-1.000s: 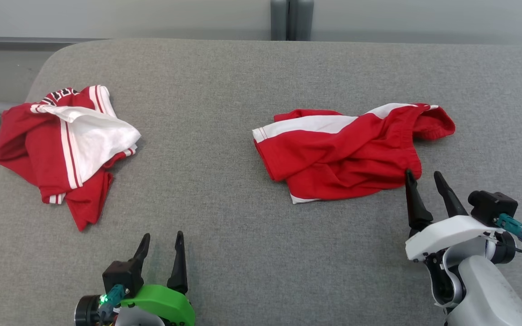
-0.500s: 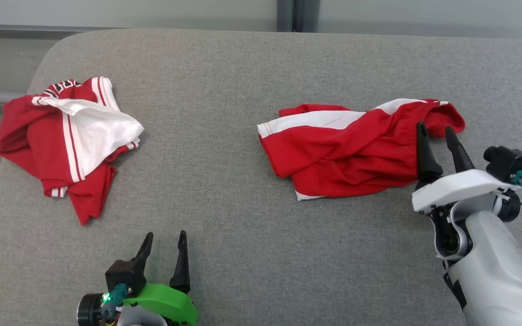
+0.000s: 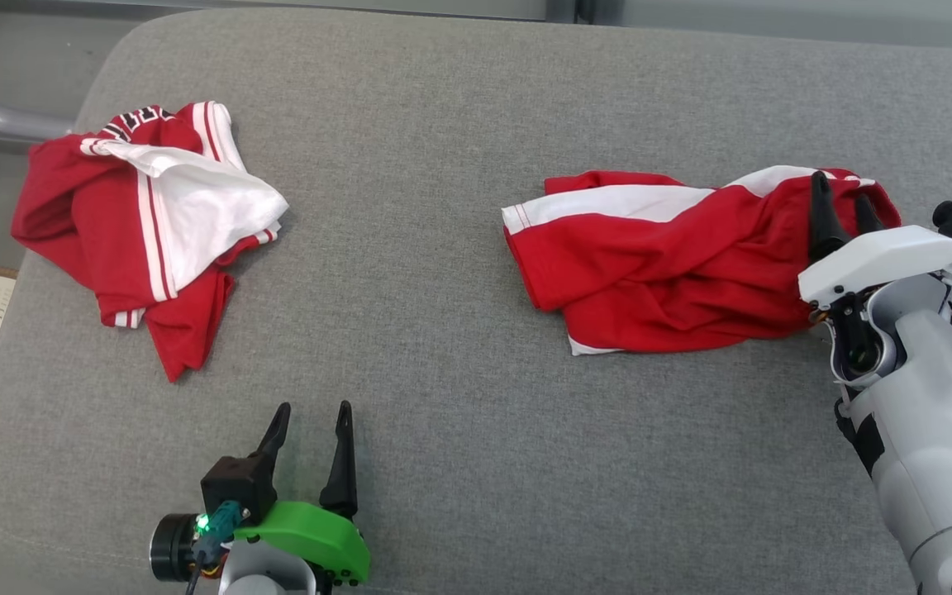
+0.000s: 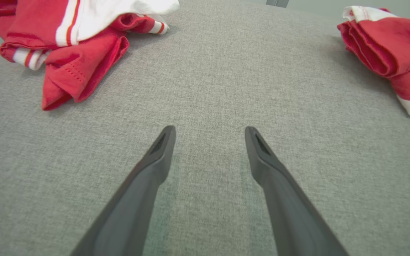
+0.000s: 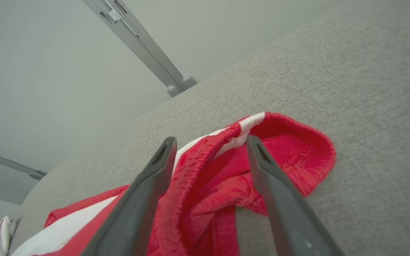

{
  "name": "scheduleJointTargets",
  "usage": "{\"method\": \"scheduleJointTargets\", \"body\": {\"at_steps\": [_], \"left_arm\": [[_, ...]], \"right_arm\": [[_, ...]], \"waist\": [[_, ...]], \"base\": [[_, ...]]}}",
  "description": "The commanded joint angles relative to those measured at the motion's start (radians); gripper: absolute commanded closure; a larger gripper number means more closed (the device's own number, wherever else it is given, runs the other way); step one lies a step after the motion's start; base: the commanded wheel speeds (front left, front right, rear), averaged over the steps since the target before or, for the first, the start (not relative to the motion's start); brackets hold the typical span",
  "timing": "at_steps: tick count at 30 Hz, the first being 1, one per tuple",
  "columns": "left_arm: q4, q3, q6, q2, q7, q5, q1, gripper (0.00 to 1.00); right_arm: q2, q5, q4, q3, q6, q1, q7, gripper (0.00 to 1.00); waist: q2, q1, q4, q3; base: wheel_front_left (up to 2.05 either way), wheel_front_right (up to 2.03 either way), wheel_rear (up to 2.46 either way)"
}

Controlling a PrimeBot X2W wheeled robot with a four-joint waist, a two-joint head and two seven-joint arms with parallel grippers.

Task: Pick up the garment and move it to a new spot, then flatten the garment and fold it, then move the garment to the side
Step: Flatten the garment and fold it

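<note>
Two red-and-white garments lie crumpled on the grey cushioned surface [image 3: 443,463]; the shorts [image 3: 658,273] sit on its right half, with their elastic waistband [image 5: 205,153] at the far right end. The right gripper [image 3: 840,188] hangs over that waistband, its fingers spread to either side of the gathered band (whether they touch the cloth cannot be told) and pinching nothing. Well apart, at the left, lies the jersey [image 3: 145,223], bunched with a white panel on top. The left gripper [image 3: 313,406] hovers over bare fabric near the front edge, fingers likewise spread and empty.
</note>
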Motion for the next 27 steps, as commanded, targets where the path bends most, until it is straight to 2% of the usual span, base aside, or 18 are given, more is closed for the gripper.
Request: {"method": "scheduleJointTargets", "body": {"at_steps": [1,2,3,4,5,12,17,21,27], "left_arm": [[-0.006,-0.002,0.005,0.003,-0.001,-0.004,-0.023,0.00],[-0.008,-0.003,0.005,0.003,-0.001,-0.004,-0.024,0.00],[-0.010,-0.002,0.007,0.003,-0.001,-0.003,-0.026,0.00],[-0.013,-0.002,0.009,0.003,-0.001,-0.001,-0.027,0.00],[-0.015,-0.002,0.010,0.003,-0.001,0.001,-0.029,0.00],[-0.018,0.014,0.009,0.003,-0.001,0.014,-0.025,0.00],[-0.012,0.032,0.000,0.003,-0.001,0.029,-0.007,0.00],[-0.014,0.052,-0.004,0.003,-0.001,0.041,0.004,0.00],[-0.009,0.075,-0.010,0.003,-0.001,0.049,0.019,0.00]], "right_arm": [[-0.006,0.010,0.016,0.001,0.000,-0.015,0.000,0.00],[-0.005,0.018,0.028,0.003,0.000,-0.023,-0.003,0.00],[-0.005,0.022,0.036,0.007,0.000,-0.028,-0.008,0.12],[-0.006,0.023,0.041,0.013,0.000,-0.032,-0.010,0.51],[-0.005,0.027,0.041,0.021,0.000,-0.037,-0.017,0.98],[-0.007,0.049,-0.036,0.100,0.000,-0.049,-0.067,1.00],[-0.016,0.096,-0.163,0.218,0.000,0.013,-0.077,1.00],[-0.055,0.168,-0.316,0.351,0.000,0.098,-0.066,1.00],[-0.185,0.261,-0.517,0.529,0.000,0.268,-0.071,1.00]], "waist": [[0.0000,0.0000,0.011,0.012],[0.0000,0.0000,0.013,0.016],[0.0000,0.0000,0.014,0.018],[0.0000,0.0000,0.014,0.020],[0.0000,0.0000,0.014,0.022],[0.0000,0.0000,-0.014,0.003],[0.0000,0.0000,-0.060,-0.047],[0.0000,0.0000,-0.108,-0.084],[0.0000,0.0000,-0.177,-0.126]], "base": [[0.00,0.00,0.00],[0.00,0.00,0.00],[0.00,0.00,0.00],[0.00,0.00,0.00],[0.00,0.00,0.00],[0.00,0.00,0.00],[0.00,0.00,0.00],[0.00,0.00,0.00],[0.00,0.00,0.00]]}}
